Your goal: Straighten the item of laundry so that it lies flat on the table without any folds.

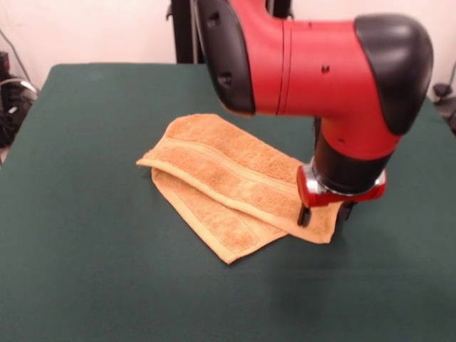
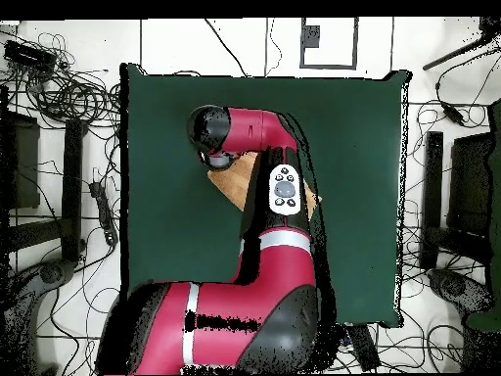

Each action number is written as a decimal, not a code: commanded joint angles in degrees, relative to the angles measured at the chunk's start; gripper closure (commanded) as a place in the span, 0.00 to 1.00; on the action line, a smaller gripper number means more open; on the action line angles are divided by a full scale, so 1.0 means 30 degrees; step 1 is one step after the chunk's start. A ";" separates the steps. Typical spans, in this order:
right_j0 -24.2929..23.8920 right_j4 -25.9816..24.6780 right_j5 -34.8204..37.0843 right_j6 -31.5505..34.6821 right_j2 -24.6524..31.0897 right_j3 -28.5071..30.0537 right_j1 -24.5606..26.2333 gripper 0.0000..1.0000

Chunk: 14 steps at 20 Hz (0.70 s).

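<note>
The item of laundry (image 1: pixel 228 171) is an orange-tan towel lying doubled over itself near the middle of the green table (image 1: pixel 85 214). Its top layer runs diagonally, and a lower layer sticks out toward the front. My gripper (image 1: pixel 325 215) stands low over the towel's right corner, open, with one finger (image 1: pixel 304 216) touching the cloth and the other at the corner's far side. In the overhead view the arm covers most of the towel (image 2: pixel 235 178), only slivers show on either side, and the gripper is hidden under the wrist.
The red arm's elbow (image 1: pixel 320 64) hangs over the back of the table. Cables and stands (image 2: pixel 68 147) crowd the floor around the table (image 2: pixel 362 147). Green cloth stretches wide on every side of the towel.
</note>
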 commanded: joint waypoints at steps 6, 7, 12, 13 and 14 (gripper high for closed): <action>0.0589 0.0311 0.2328 0.4669 0.0209 -0.2959 0.2960 0.00; 0.0621 0.0343 0.2535 0.4755 0.0230 -0.3313 0.3116 0.00; 0.0741 0.0515 0.3033 0.5485 0.0332 -0.4499 0.3575 0.00; 0.0732 0.0491 0.3002 0.5505 0.0351 -0.4661 0.3630 0.00; 0.0719 0.0456 0.2923 0.5463 0.0382 -0.4781 0.3674 0.00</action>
